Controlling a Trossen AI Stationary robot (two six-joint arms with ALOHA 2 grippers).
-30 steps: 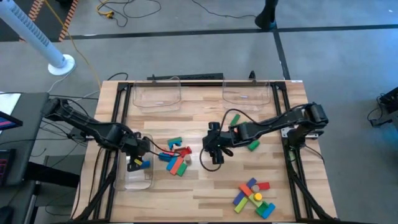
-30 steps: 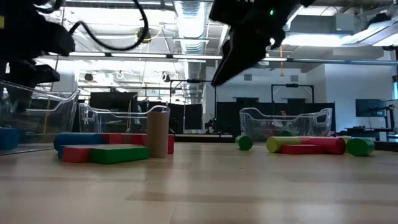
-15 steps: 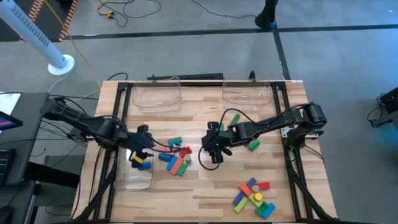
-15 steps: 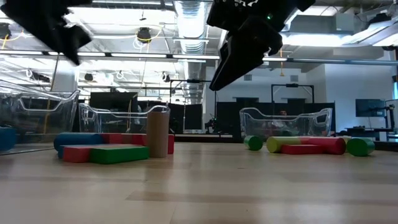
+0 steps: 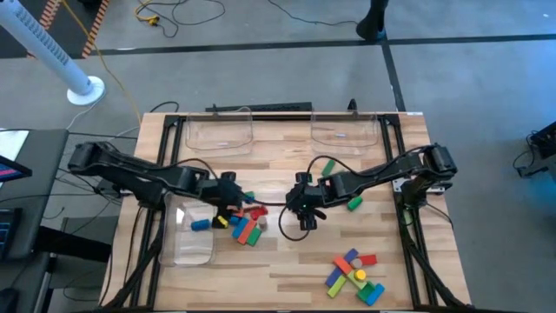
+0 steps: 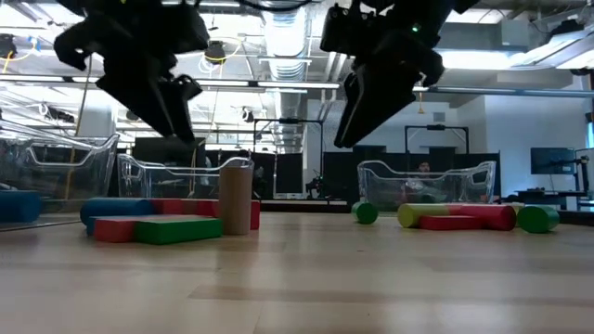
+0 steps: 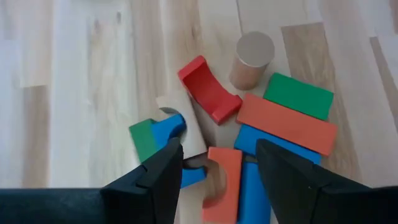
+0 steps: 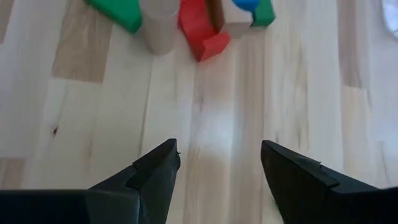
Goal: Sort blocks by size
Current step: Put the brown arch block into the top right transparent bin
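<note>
A pile of blocks (image 5: 248,223) lies left of the table's middle: an upright wooden cylinder (image 7: 254,57), a red arch (image 7: 208,93), a green bar (image 7: 298,96), an orange bar (image 7: 286,124), and blue and orange pieces. My left gripper (image 7: 219,171) hangs open just above this pile (image 5: 231,202), touching nothing. My right gripper (image 8: 217,174) hangs open over bare wood (image 5: 306,217) to the pile's right. A blue cylinder (image 5: 200,224) lies on its side in the left clear bin (image 5: 193,248). More blocks (image 5: 354,274) lie heaped at the near right.
Two clear bins (image 5: 217,132) (image 5: 343,130) stand along the far edge. Two green blocks (image 5: 328,167) (image 5: 354,203) lie beside the right arm. In the low view, cylinders and a red bar (image 6: 455,217) lie to the right. Bare wood shows in the near middle.
My left gripper has swung from above the left bin toward the table's right, coming over the block pile, and has rolled about its own axis. Its fingers have stayed open. The right gripper has kept its place.
</note>
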